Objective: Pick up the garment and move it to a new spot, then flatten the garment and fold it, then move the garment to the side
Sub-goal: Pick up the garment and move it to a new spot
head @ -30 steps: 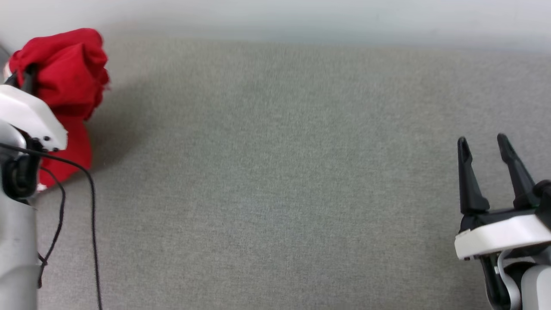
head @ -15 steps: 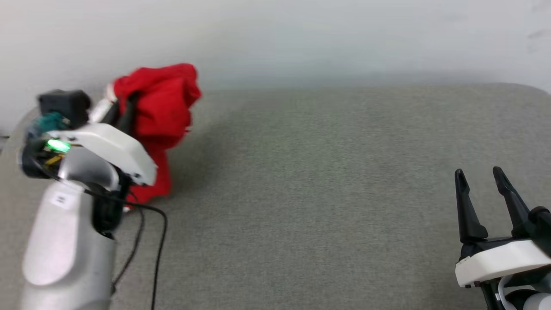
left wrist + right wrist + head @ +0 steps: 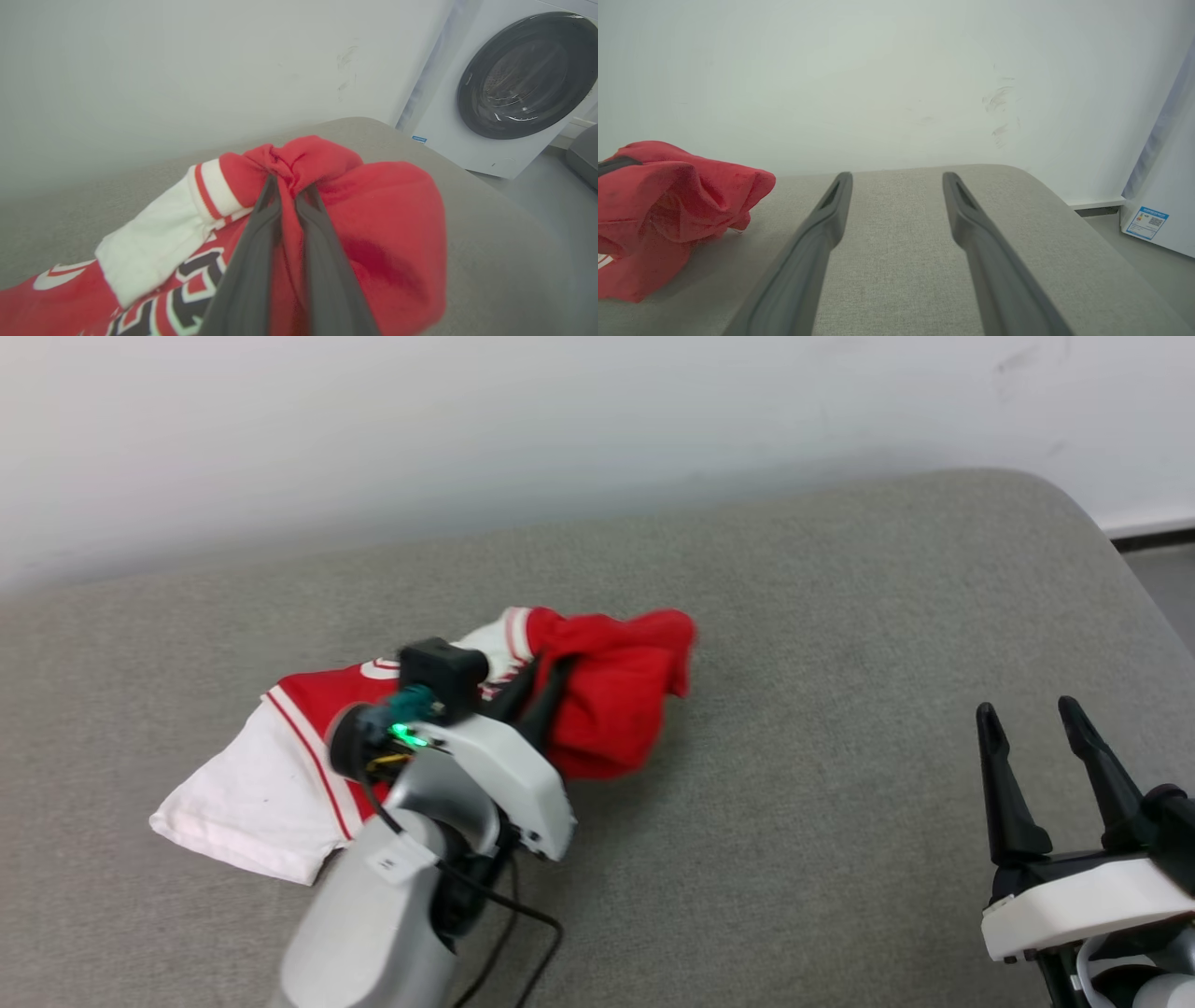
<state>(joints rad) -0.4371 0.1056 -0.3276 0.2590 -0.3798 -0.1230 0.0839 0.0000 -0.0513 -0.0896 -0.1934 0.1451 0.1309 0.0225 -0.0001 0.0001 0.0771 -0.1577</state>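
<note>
1. The right gripper (image 3: pixel 1025 707) is waiting nearest the robot at the lower right. Its jaws are standing wide with nothing between them, well apart from the shirt (image 3: pixel 616 700).
2. The left arm (image 3: pixel 373 915) is reaching out over the grey pad (image 3: pixel 840 616). A black cable (image 3: pixel 509 933) is hanging loose under its wrist, near the cloth.
3. The left gripper (image 3: pixel 549 665) is pinching a bunched fold of red cloth, its jaws drawn narrow on it. In the left wrist view the fold is gathering right at the tips, just beside the striped trim.
4. The shirt is lying near the middle of the pad. Its white sleeve (image 3: pixel 243 793) is resting flat on the robot's left of the gripper, while the red bulk is hanging crumpled from the pinch. The black lettering is only partly showing.
5. Judgement: the move to a new spot is under way or ending, and flattening and folding are not yet done.
6. Advice for this step:
   - Keep the pinch firm, since only a small fold is in the grip.
   - Lower the bulk where bare pad is lying on every side, away from the rounded far corner.
   - Let go only once the cloth is resting.
   - Watch that the cable is not snagging the sleeve.
   - The right gripper is free to take a second edge for spreading.
7. Beyond the pad a pale wall (image 3: pixel 560 429) is standing, and a washer (image 3: pixel 514 79) is sitting past the pad's end.
</note>
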